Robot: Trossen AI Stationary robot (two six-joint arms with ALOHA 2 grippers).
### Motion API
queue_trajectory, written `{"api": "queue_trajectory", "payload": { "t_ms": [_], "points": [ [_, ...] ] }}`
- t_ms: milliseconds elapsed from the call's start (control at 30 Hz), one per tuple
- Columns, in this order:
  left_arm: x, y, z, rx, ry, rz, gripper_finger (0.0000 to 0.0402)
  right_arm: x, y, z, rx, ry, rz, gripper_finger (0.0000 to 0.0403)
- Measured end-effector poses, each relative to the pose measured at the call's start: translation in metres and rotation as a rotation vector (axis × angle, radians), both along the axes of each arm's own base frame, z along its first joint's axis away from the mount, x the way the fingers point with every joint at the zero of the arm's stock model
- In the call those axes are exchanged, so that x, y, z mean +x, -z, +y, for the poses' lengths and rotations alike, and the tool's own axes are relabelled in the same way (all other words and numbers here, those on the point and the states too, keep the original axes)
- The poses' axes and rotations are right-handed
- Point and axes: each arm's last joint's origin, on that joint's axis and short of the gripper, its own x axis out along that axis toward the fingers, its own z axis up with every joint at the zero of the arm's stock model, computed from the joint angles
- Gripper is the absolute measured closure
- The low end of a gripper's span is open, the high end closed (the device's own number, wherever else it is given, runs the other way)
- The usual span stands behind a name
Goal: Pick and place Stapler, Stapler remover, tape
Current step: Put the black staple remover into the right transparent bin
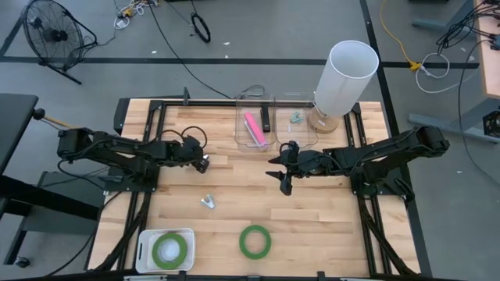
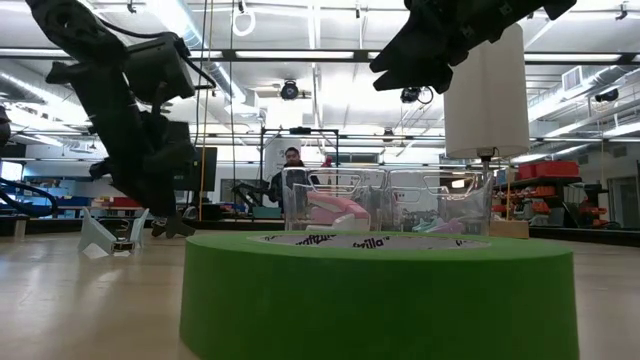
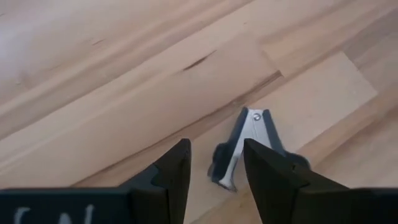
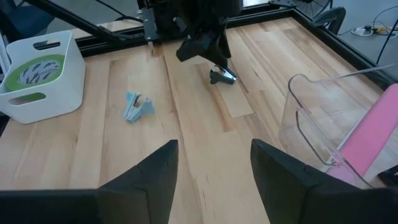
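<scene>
The left gripper [image 3: 214, 171] is hovering with jaws parted over a dark staple remover [image 3: 249, 146], grasping nothing. Since the remover is lying skewed to the fingers [image 3: 171, 174], a closing pinch risks flicking it sideways. The right gripper [image 1: 283, 178] is waiting mid-table, jaws released and empty.

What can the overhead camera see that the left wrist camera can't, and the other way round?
Only the high view shows the right gripper, the pink stapler in a clear bin, a green tape on the table, a second tape in a white basket, and a pale remover. Only the left wrist view shows a dark remover lying just past the open fingers. Both show the left gripper and the wood.
</scene>
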Motion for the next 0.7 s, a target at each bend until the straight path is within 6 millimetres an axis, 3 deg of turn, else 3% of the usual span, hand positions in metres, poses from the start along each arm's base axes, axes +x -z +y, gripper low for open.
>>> {"api": "queue_trajectory", "payload": {
  "t_ms": [233,433,700],
  "points": [
    [0.004,0.008,0.001,-0.03,0.041,0.042,0.0258,0.0,0.0,0.0,0.001,-0.001,0.0,0.0202],
    [0.004,0.012,0.006,-0.068,0.046,0.065,0.0347,0.0,0.0,0.0,0.0,0.0,0.0,0.0202],
    [0.007,0.011,0.008,-0.059,0.081,0.039,0.0351,0.0,0.0,0.0,0.0,-0.001,0.0,0.0202]
  ]
}}
